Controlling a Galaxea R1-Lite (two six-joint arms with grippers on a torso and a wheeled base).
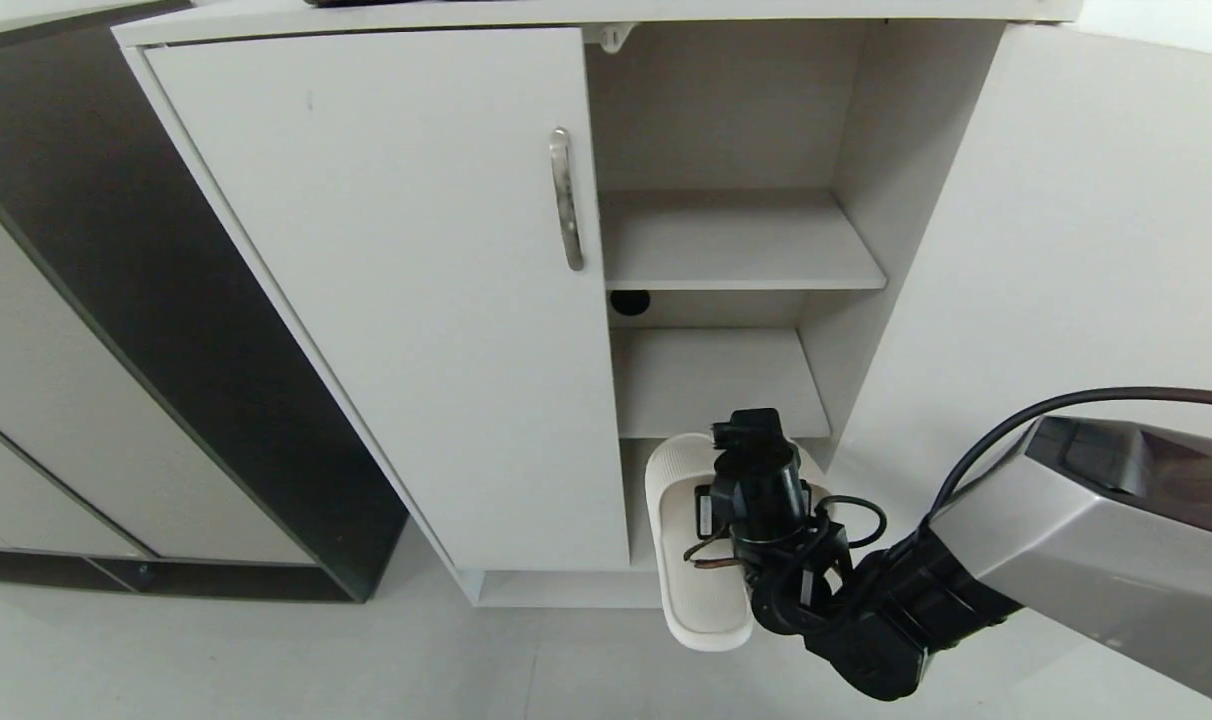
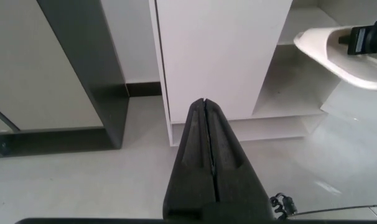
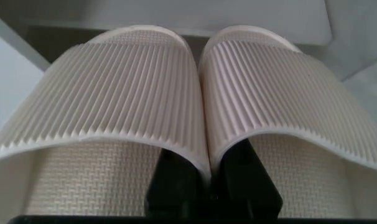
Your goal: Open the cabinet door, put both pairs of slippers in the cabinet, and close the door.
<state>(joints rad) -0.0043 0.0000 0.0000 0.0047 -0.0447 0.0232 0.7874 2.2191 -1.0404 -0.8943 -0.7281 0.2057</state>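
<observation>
The right tool (image 3: 210,183) is clamped on a pair of cream ribbed slippers (image 3: 132,81). Its fingers (image 3: 176,186) go in under the straps from the heel end, one in each shoe, and pinch the adjoining inner edges together. That way a single grasp carries both shoes side by side. The toes point ahead of the tool, toward the open right half of the white cabinet (image 1: 896,150), so the pair can probably go in nose first. The pair hangs off the floor, with the toes at the mouth of the bottom compartment, just beneath the lower shelf (image 1: 716,385) in front of the tool. The right-hand door (image 1: 1066,250) stands swung wide beside the arm, leaving room for the approach. The left-hand door (image 1: 396,300) is shut, to the tool's left.

The left tool (image 2: 204,115) has its fingers pressed together on nothing. It sits low and well back from the cabinet, likely to stay clear.
</observation>
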